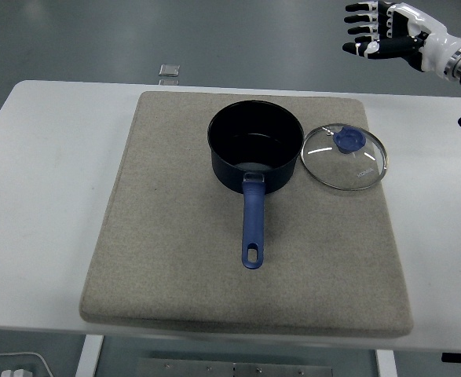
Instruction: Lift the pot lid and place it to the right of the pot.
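White table with rounded corners, even light. Grey-green floor beyond far edge. Small clear object at far edge. White power strip below near-left corner.

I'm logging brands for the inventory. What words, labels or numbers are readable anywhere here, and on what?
Round glass pot lid with blue knob: a short dark printed mark near its right rim, too small and blurred to read.
Dark blue saucepan with blue handle, grey fabric mat, white table: no text visible.
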Robot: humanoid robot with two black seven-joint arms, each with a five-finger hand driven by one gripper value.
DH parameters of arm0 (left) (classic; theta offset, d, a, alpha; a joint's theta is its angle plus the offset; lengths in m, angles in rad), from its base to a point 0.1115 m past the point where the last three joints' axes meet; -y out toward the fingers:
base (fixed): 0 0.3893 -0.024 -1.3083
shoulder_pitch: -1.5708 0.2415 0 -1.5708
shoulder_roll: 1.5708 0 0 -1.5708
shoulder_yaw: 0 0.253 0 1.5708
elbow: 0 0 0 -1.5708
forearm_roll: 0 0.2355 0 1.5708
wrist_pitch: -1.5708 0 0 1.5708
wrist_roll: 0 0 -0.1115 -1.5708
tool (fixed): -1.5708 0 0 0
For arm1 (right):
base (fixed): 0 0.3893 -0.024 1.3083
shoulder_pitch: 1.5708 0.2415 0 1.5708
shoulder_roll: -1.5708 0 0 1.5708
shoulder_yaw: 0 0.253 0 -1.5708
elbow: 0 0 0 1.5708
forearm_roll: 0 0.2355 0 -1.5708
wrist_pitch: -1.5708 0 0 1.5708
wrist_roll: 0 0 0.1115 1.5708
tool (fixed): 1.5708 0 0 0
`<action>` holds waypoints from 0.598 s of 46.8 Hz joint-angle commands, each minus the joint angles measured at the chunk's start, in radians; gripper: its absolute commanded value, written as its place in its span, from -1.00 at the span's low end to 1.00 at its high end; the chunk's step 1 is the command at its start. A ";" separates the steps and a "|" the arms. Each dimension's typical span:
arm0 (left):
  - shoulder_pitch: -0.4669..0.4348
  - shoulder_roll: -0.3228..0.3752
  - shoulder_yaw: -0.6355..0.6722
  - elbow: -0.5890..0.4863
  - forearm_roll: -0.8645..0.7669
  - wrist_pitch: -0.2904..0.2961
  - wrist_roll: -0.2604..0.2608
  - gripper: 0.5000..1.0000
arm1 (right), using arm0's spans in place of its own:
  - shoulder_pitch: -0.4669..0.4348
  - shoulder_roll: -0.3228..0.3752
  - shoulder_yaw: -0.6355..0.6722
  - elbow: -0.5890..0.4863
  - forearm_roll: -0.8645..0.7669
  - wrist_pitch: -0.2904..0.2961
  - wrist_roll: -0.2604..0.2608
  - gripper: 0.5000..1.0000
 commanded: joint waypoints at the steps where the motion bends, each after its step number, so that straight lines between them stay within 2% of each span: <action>1: 0.000 0.000 0.000 0.000 -0.001 0.000 0.000 1.00 | -0.017 0.005 -0.001 0.000 0.085 -0.003 0.000 0.41; 9: 0.000 0.000 0.000 0.000 0.001 0.000 0.000 1.00 | -0.052 0.034 0.019 -0.013 0.241 -0.005 -0.003 0.41; 15: 0.001 0.000 0.000 0.000 -0.001 0.000 0.000 1.00 | -0.097 0.052 0.065 -0.038 0.369 -0.017 -0.060 0.41; 28: 0.000 0.000 0.000 0.000 -0.001 0.000 0.000 1.00 | -0.152 0.080 0.180 -0.038 0.440 -0.037 -0.066 0.42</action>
